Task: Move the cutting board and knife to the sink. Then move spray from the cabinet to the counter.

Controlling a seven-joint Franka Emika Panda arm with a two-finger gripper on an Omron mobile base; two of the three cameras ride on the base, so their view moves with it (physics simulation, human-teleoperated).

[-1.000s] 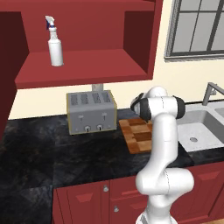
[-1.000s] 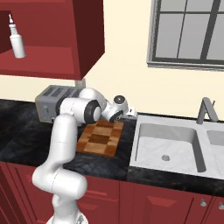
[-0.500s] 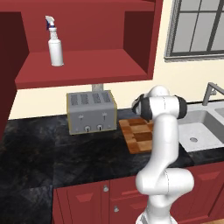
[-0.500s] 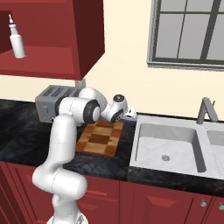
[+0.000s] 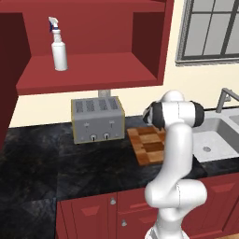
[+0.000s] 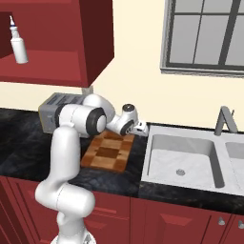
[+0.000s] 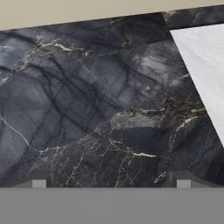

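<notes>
The checkered cutting board [image 5: 148, 145] [image 6: 108, 151] lies flat on the black counter [image 5: 93, 163] between the toaster and the sink [image 6: 183, 159]. My gripper [image 6: 139, 127] hovers over the counter strip between the board's far right corner and the sink's white surround [image 7: 205, 65]. In the hand view the gripper [image 7: 111, 183] is open, its fingertips [image 7: 39, 182] wide apart with nothing between them over bare counter [image 7: 96, 109]. The white spray [image 5: 58, 44] [image 6: 18, 40] stands upright on the shelf of the open red cabinet [image 5: 93, 74]. The knife is out of view.
A silver toaster [image 5: 97, 119] [image 6: 52, 114] stands against the wall left of the board. A grey faucet [image 6: 223, 121] rises behind the sink. A window [image 6: 205, 35] is set above the sink. Red base cabinets [image 6: 181, 219] run under the counter.
</notes>
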